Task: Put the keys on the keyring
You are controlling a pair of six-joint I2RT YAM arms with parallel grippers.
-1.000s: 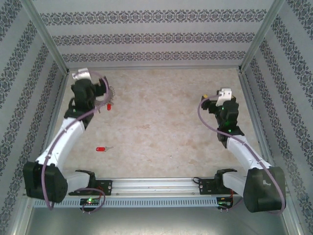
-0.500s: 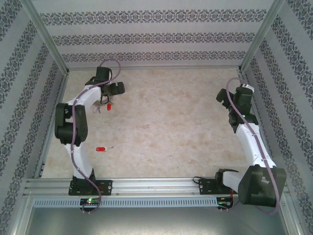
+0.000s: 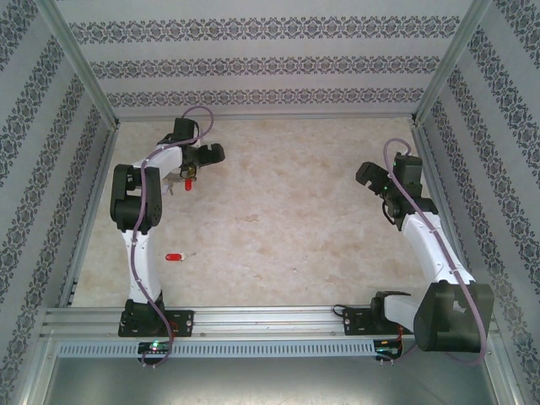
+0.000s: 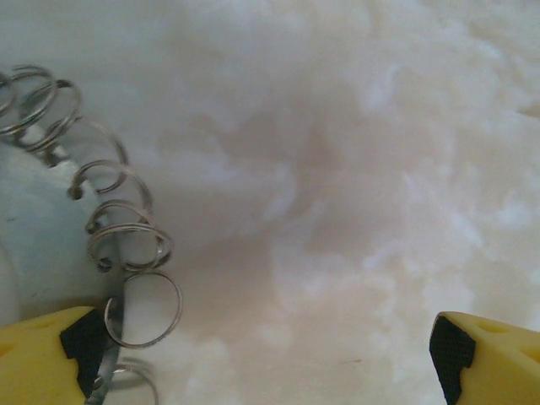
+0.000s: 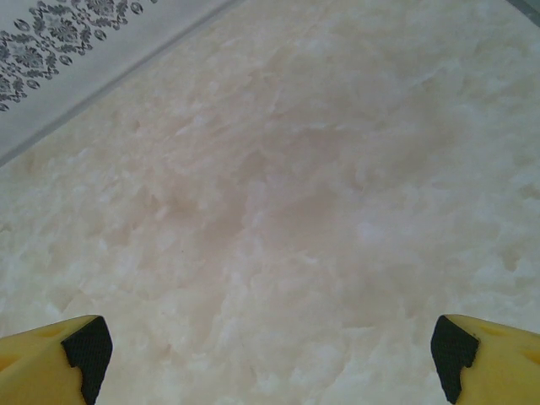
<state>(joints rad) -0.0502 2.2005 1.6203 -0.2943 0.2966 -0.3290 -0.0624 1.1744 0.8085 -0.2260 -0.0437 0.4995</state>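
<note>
Keys: two red-headed keys lie flat on the table (image 3: 287, 211), well apart from each other.
Far key (image 3: 187, 183): on the far left of the table, just beside the left gripper.
Near key (image 3: 175, 256): closer to the arm bases, just right of the left arm, with its thin blade pointing right.
Keyring (image 4: 118, 245): a curved row of silvery wire loops along the left edge of the left wrist view. The lowest loops are right by one yellow finger (image 4: 42, 354).
Left gripper (image 4: 266, 350): fingers spread wide, with the lowest wire loops and bare marbled table between them.
Right gripper (image 5: 268, 346): fingers spread wide and holding nothing, over the bare right side of the table near the patterned wall (image 5: 51, 38).
</note>
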